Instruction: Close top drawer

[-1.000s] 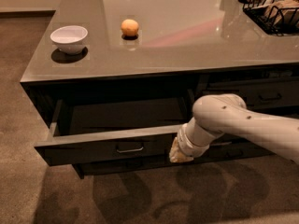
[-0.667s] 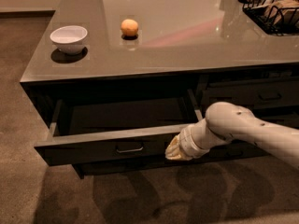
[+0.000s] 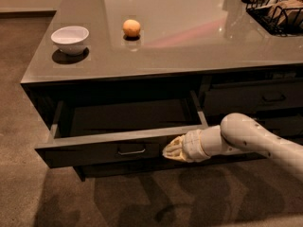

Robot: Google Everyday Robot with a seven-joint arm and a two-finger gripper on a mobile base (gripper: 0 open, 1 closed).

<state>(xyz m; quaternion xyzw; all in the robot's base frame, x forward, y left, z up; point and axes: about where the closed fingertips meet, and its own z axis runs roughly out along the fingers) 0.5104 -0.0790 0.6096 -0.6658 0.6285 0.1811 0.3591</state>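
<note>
1. A low cabinet with a glossy grey countertop [image 3: 189,51] fills the upper part of the view. Its front edge runs left to right, and its left front corner is close to the left side of the view.
2. The top drawer [image 3: 90,152] sits in the left half of the cabinet, directly under the countertop, and is pulled well out toward the viewer.
3. The drawer's long axis runs left to right, parallel to the counter's front edge. Its dark front panel faces the viewer, and its grey side walls and floor show behind the panel.
4. A small metal bar handle [image 3: 131,151] lies level at the middle of the front panel.
5. The gripper [image 3: 173,149] is at the drawer's front panel, right of the handle and near the panel's right end. It appears to touch the face just under the top edge. It is clenched.
6. The pale robot arm [image 3: 255,138] reaches in from the lower right, passing in front of the dark lower drawers [image 3: 251,98] on the cabinet's right half.
7. Brown carpet [image 3: 28,193] spreads in front of the drawer and along the cabinet's left side.
8. On the countertop, a white bowl [image 3: 70,38] sits near the left edge, with a round orange fruit [image 3: 131,28] to its right and apart from it. A black wire basket [image 3: 279,13] is at the far right corner.
</note>
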